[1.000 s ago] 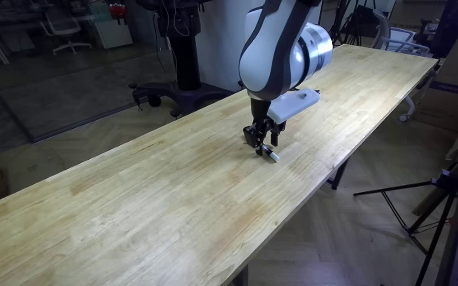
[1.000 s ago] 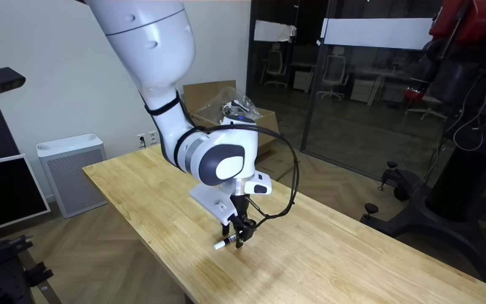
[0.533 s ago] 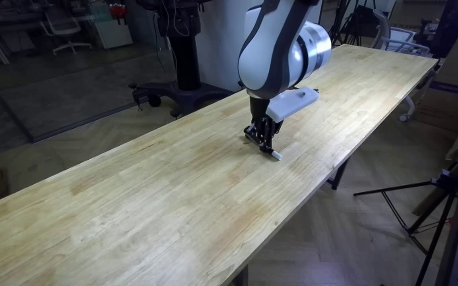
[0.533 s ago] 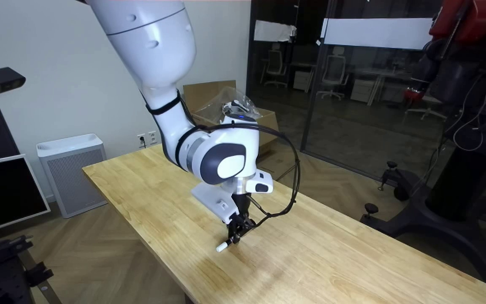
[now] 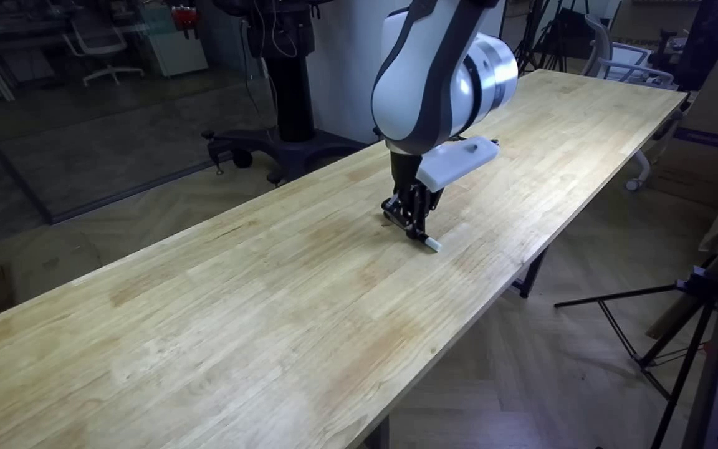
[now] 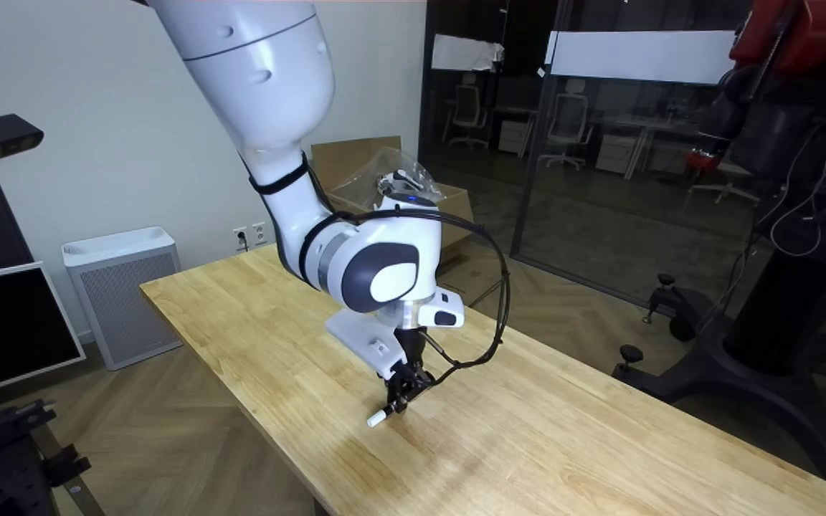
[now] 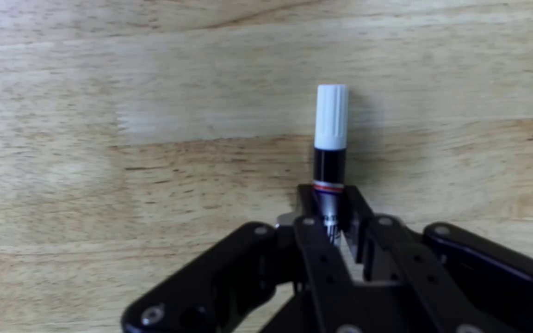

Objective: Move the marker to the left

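Observation:
The marker [image 7: 330, 118] has a white cap, a black band, thin red and blue rings and a silvery printed barrel. In the wrist view its barrel sits between the black fingers of my gripper [image 7: 328, 196], which is shut on it. The capped end sticks out beyond the fingertips, while the far end of the barrel is hidden behind the fingers. In both exterior views only the white end of the marker [image 5: 434, 244] shows past the gripper [image 6: 397, 407], low at the table surface. Whether the marker touches the wood cannot be told.
A long wooden table [image 5: 259, 305] runs under the arm. A wheeled black stand [image 5: 296, 137] is beyond its long edge, and a tripod [image 5: 664, 349] stands off the opposite edge. An open cardboard box [image 6: 456, 208] and a white purifier [image 6: 122, 287] lie past the table's end.
A second ago the gripper's fingers stood apart around the marker; by half a second ago they had come together on it. The white end shifted slightly then; since then almost nothing moves.

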Controlling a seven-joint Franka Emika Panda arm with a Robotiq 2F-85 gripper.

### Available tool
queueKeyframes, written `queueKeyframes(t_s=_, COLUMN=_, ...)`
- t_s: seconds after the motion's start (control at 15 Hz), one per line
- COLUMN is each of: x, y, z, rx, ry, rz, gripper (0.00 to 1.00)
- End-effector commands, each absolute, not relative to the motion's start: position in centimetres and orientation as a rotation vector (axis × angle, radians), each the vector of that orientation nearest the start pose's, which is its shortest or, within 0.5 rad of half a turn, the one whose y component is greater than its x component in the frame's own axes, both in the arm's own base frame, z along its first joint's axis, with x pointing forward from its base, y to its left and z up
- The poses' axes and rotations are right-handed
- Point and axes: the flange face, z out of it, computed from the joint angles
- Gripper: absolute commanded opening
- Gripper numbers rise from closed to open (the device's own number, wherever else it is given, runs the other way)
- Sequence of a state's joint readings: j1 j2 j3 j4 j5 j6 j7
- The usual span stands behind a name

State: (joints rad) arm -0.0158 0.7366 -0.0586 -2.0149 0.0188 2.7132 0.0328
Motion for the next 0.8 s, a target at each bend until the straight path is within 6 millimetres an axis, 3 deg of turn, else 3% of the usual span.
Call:
queueKeyframes(t_s=0.0, x=57.9, y=-4.5, z=7.8, rx=-3.167, ry=0.174, rz=0.061, gripper=0.18)
queueKeyframes(t_s=0.2, x=57.9, y=-4.5, z=7.8, rx=-3.168, ry=0.173, rz=0.061, gripper=0.18)
queueKeyframes(t_s=0.27, x=57.9, y=-4.5, z=7.8, rx=-3.168, ry=0.173, rz=0.061, gripper=0.04)
queueKeyframes(t_s=0.53, x=59.2, y=-3.2, z=9.2, rx=-3.177, ry=0.18, rz=0.007, gripper=0.04)
queueKeyframes(t_s=0.73, x=61.0, y=-1.1, z=10.6, rx=-3.186, ry=0.156, rz=-0.027, gripper=0.04)
